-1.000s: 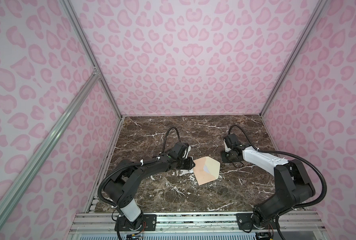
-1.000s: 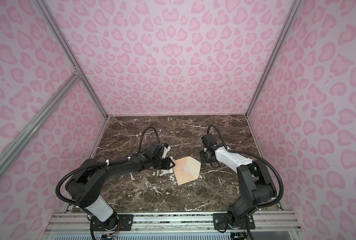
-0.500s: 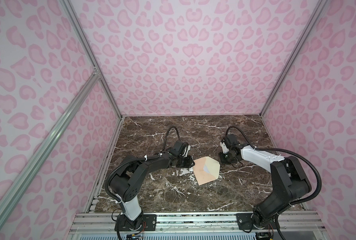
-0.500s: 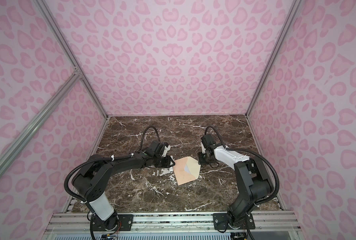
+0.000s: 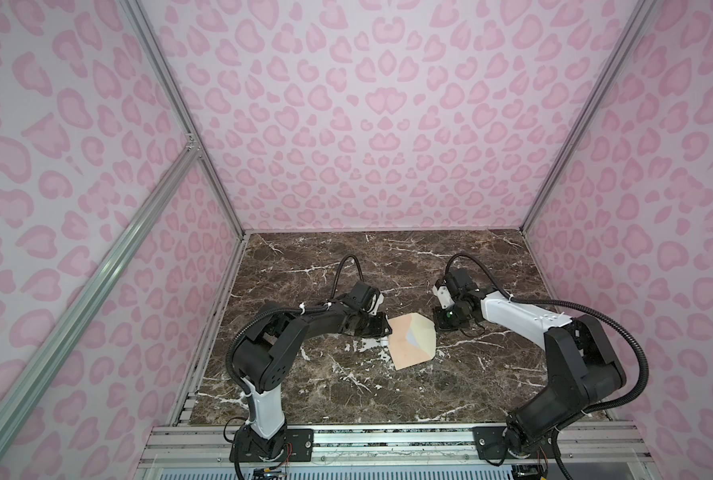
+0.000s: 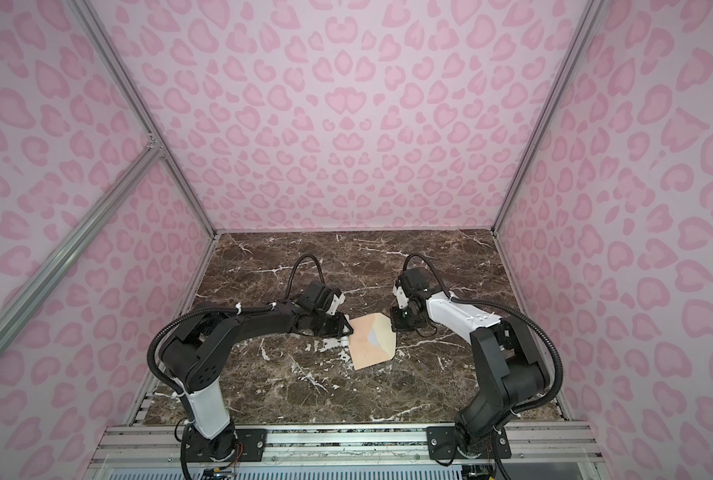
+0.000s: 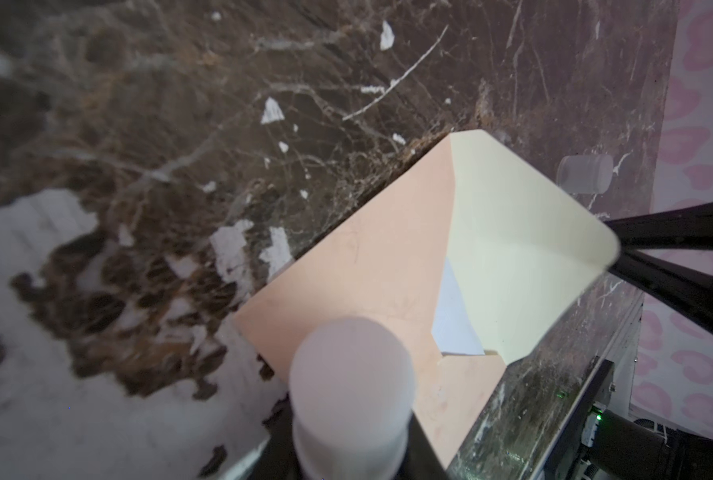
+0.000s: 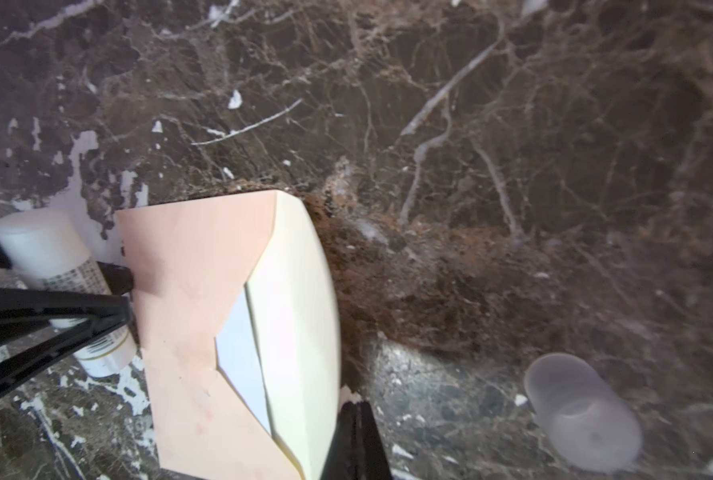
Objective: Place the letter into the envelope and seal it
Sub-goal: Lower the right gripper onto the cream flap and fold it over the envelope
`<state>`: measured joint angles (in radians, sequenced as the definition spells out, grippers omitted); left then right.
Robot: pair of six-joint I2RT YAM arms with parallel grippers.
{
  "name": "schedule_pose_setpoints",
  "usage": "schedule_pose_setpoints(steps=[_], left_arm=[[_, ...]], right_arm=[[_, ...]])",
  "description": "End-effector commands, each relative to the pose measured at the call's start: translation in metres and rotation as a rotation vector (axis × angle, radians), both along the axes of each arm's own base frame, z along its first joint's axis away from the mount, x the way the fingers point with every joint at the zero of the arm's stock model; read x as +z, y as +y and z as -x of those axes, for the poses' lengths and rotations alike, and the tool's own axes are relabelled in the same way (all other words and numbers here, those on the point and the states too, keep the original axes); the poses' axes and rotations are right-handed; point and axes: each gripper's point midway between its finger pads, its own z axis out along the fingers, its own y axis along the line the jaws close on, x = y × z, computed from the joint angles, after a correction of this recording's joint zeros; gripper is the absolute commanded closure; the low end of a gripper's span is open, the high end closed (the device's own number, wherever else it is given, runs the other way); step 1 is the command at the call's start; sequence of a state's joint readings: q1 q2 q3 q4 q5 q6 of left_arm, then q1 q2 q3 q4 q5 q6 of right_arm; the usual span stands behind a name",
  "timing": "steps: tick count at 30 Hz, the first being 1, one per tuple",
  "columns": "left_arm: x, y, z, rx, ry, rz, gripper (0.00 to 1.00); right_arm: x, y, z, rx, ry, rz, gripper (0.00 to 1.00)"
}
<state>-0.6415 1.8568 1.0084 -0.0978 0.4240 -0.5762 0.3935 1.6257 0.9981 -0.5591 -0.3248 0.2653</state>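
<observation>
The peach envelope (image 5: 404, 351) (image 6: 367, 351) lies mid-table with its pale flap (image 7: 521, 249) (image 8: 296, 316) raised. The whitish letter (image 7: 454, 324) (image 8: 242, 353) sits inside, only a triangle of it showing. My left gripper (image 5: 382, 328) (image 7: 350, 461) is at the envelope's left edge, shut on a white glue stick (image 7: 350, 395) (image 8: 55, 266) that points over the peach face. At the envelope's right, my right gripper (image 5: 440, 325) (image 8: 352, 411) is shut on the tip of the flap and holds it up.
A translucent glue-stick cap (image 8: 583, 415) (image 7: 585, 174) lies on the brown marble table (image 5: 346, 266) just beyond the right gripper. Pink patterned walls (image 5: 388, 124) enclose three sides. The metal rail (image 5: 388, 440) with the arm bases runs along the front.
The left arm's elbow has drawn in and stands more upright, while its gripper stays at the envelope. The right gripper has edged slightly left. The envelope has not moved.
</observation>
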Motion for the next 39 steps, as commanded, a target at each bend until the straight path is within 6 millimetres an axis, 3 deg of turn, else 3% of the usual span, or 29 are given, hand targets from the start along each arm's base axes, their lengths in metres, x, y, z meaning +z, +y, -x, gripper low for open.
schedule_pose_setpoints(steps=[1, 20, 39], left_arm=[[-0.006, 0.002, 0.003, -0.006, 0.017, -0.019, 0.89], [-0.008, 0.001, 0.004, -0.012, 0.023, -0.013, 0.89], [-0.005, 0.001, 0.007, -0.027, 0.021, -0.004, 0.90]], right_arm=[[0.001, 0.009, 0.007, 0.042, 0.022, -0.013, 1.00], [-0.022, 0.060, 0.027, 0.148, 0.093, 0.011, 1.00], [-0.047, 0.057, 0.032, 0.163, 0.160, 0.196, 1.00]])
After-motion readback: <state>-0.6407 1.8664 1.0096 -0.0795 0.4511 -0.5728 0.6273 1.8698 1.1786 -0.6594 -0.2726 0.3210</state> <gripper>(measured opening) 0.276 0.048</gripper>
